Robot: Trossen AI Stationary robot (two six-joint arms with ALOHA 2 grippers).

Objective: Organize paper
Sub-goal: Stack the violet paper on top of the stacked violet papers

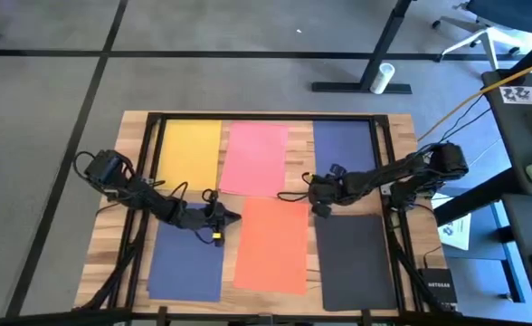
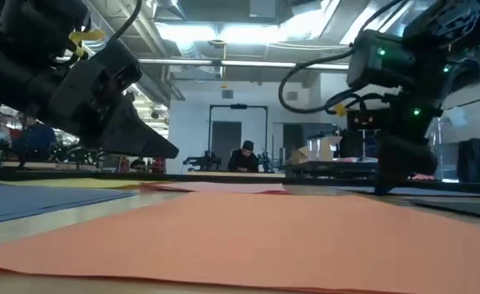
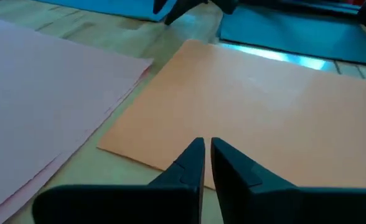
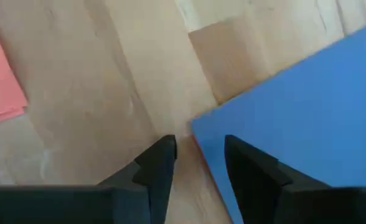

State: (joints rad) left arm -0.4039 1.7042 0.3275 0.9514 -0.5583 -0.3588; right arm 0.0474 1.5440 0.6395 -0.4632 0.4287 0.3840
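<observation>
- We find the left gripper [image 1: 233, 216] pressed nearly together at the orange sheet's [image 1: 271, 244] near corner, its long axis running across the view.
- The right gripper [image 4: 198, 155], spread, straddles the blue sheet's [image 4: 307, 118] corner.

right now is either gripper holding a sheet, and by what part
Neither holds anything. The left gripper is nearly shut, empty, at the orange sheet's edge. The right gripper is open around the blue sheet's corner.

A small black box [image 1: 436, 292] on the table reads "NETGEAR".
</observation>
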